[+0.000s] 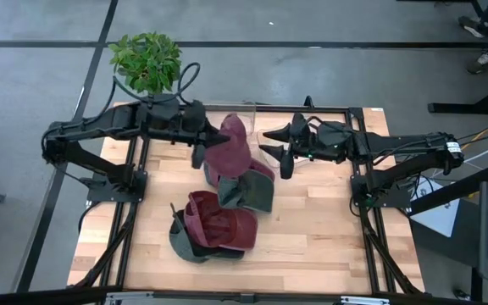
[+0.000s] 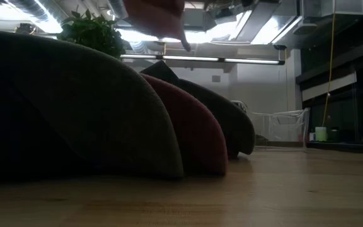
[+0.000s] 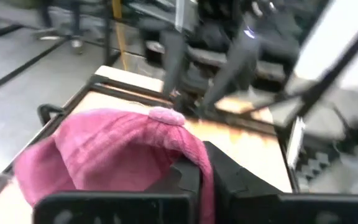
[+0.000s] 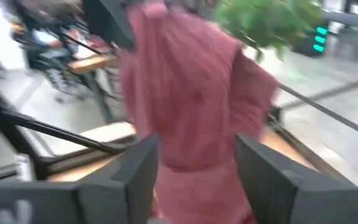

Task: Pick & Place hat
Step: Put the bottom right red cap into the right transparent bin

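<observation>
Both arms reach in toward the middle of the table's far half, nearly level and meeting from opposite sides. The left arm stretches in from the left, and the left gripper has its fingers pressed together on the maroon corduroy cap, pinching its edge; in the left wrist view the cap hangs draped right over that gripper's dark fingers, crown button up. The cap is off the wood, held up between the two arms above the back of the table. From the right, the other arm comes in high and straight, and the right gripper sits just beside the cap with its fingers spread apart; the right wrist view shows the cap's fabric hanging in front of and between those parted fingers, and whether they touch it cannot be told. Below, on the wooden table, lies a heap of other caps: a dark green one just under the lifted cap, and nearer the front a red cap on a grey-green one. A potted plant stands at the far left corner.
</observation>
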### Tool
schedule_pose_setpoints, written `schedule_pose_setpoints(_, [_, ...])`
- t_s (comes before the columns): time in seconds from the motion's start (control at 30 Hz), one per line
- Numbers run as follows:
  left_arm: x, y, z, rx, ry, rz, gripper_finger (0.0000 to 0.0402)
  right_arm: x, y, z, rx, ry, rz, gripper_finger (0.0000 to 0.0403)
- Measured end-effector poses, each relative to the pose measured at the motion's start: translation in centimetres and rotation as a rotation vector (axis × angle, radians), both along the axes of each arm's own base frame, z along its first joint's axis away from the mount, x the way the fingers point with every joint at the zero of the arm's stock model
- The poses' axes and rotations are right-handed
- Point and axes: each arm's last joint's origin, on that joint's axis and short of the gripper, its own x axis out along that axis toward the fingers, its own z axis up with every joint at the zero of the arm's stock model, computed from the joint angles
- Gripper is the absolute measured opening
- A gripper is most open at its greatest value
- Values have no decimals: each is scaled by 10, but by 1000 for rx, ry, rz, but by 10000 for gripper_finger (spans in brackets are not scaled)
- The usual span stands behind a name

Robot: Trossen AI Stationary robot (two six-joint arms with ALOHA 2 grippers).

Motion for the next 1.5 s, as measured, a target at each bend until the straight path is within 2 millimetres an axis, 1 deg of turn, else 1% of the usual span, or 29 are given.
schedule_pose_setpoints(0.1, [-4,-3,-4,115,48,-144,4,1,2,6,-20,-58,75,241])
schedule_pose_setpoints(0.17, [-5,-5,-7,195,82,-254,4,1,3,9,-35,-86,119,251])
schedule_pose_setpoints(0.27, [-8,-9,-12,283,113,-367,4,1,6,10,-37,-94,137,256])
schedule_pose_setpoints(0.37, [-5,-11,-15,330,134,-408,3,1,10,10,-36,-95,152,254])
schedule_pose_setpoints(0.53, [5,-20,-19,318,136,-435,3,1,16,10,-43,-98,202,245])
schedule_pose_setpoints(0.7, [27,-29,-27,268,127,-414,3,1,18,8,-48,-78,283,241])
schedule_pose_setpoints(0.77, [35,-28,-29,271,128,-322,3,1,18,7,-49,-63,288,240])
schedule_pose_setpoints(0.83, [40,-25,-30,288,141,-180,3,1,18,6,-47,-52,288,240])
schedule_pose_setpoints(0.9, [42,-21,-29,339,141,-66,3,0,18,4,-46,-33,290,240])
schedule_pose_setpoints(0.97, [43,-13,-28,419,153,2,3,0,18,3,-42,-22,298,240])
schedule_pose_setpoints(1.03, [43,-5,-28,498,169,18,3,0,19,3,-41,-20,299,240])
schedule_pose_setpoints(1.13, [42,6,-28,603,200,16,4,0,18,2,-41,-19,298,240])
schedule_pose_setpoints(1.23, [42,11,-26,634,190,-11,3,0,18,3,-41,-19,297,240])
schedule_pose_setpoints(1.33, [43,10,-26,606,161,-86,3,0,18,2,-44,-19,293,240])
schedule_pose_setpoints(1.43, [43,4,-27,552,120,-231,3,0,16,2,-60,-16,288,240])
schedule_pose_setpoints(1.5, [43,-1,-28,482,86,-323,3,1,16,1,-96,-5,291,240])
